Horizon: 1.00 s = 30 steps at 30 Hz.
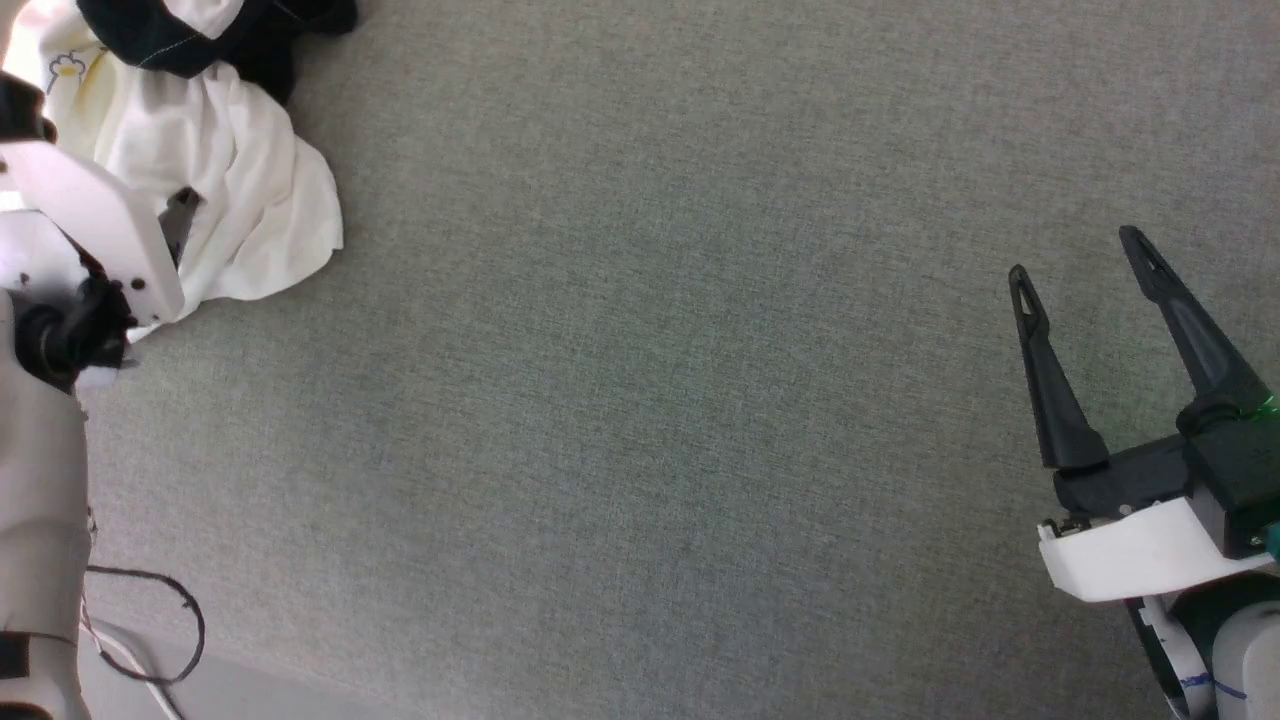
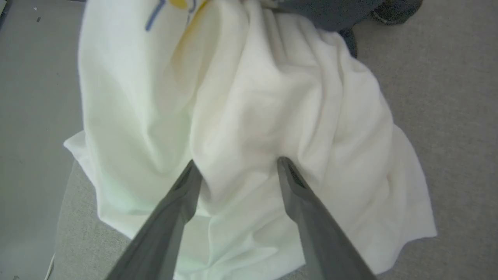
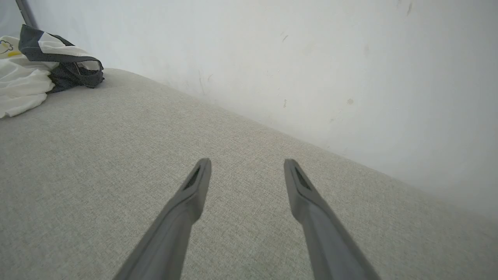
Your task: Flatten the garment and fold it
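Two risks: left gripper (image 2: 237,163), jaws wide, tips at the crumpled raglan shirt (image 1: 240,200) on the grey padded surface's (image 1: 640,400) far-left edge, may pinch several layers or drag it off. Right gripper (image 1: 1074,252), jaws wide and empty, hangs over that surface's right side.

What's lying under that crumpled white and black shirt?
The garment rests on a grey fabric surface, which shows beside it. Whatever lies directly beneath the bunched cloth is covered, so I cannot tell.

Garment (image 1: 240,190) heaped far left on fabric surface (image 1: 650,400); wall (image 3: 311,58) behind.
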Available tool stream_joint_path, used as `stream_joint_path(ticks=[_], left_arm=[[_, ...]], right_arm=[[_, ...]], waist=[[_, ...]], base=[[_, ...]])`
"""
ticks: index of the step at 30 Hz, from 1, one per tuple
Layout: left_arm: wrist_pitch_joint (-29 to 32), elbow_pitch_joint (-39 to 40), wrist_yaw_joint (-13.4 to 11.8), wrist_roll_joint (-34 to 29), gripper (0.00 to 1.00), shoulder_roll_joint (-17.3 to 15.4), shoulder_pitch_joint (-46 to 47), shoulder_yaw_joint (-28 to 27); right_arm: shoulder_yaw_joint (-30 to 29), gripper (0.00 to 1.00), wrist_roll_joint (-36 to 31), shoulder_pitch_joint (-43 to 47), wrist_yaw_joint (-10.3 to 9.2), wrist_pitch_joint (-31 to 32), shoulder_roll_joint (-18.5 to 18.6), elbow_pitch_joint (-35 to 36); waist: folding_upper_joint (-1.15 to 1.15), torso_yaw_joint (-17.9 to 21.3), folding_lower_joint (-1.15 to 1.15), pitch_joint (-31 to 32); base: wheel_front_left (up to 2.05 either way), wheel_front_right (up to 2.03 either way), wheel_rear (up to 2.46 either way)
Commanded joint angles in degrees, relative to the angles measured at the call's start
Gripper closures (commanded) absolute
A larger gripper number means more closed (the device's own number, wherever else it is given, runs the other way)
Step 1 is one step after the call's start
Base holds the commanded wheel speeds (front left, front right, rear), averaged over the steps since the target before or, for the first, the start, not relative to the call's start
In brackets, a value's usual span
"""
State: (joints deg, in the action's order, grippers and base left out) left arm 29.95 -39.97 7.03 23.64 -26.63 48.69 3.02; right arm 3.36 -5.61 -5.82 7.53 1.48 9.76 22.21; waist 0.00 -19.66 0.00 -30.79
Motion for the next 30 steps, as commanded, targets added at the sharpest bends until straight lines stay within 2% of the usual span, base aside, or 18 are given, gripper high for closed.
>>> stream_joint_path(ticks=[1,2,8,18,26,30], left_arm=[[-0.50,-0.30,0.35,0.37,0.78,0.17,-0.76,0.27],[-0.95,-0.52,0.38,0.63,1.00,-0.05,-0.80,0.65],[-4.98,-1.00,0.44,2.08,1.00,-2.62,-1.90,3.58],[-16.74,-1.06,0.45,1.46,1.00,-6.17,-0.54,5.64],[-24.27,4.59,0.46,0.24,1.00,-8.33,5.91,8.73],[-26.40,8.28,0.35,-0.08,1.00,-7.43,10.10,9.50]], right_arm=[[-0.01,0.00,-0.42,-0.88,-0.04,0.14,0.27,0.51],[0.02,0.00,-0.39,-0.88,-0.04,0.34,0.35,0.72],[0.22,0.00,0.09,-0.38,-0.04,0.62,0.25,0.47],[-0.13,0.00,0.97,0.84,-0.04,-1.21,-0.84,-1.66],[-0.16,0.00,1.99,2.40,-0.04,-4.65,-3.64,-5.50],[-1.03,0.00,2.39,3.30,-0.04,-6.51,-4.99,-7.27]], waist=[[0.00,0.05,0.00,0.03],[0.00,0.10,0.00,0.11],[0.00,0.52,0.00,2.08],[0.00,0.81,0.00,8.18],[0.00,1.20,0.00,15.27],[0.00,1.57,0.00,18.35]], base=[[0.00,0.00,0.00],[0.00,0.00,0.00],[0.00,0.00,0.00],[0.00,0.00,0.00],[0.00,0.00,0.00],[0.00,0.00,0.00]])
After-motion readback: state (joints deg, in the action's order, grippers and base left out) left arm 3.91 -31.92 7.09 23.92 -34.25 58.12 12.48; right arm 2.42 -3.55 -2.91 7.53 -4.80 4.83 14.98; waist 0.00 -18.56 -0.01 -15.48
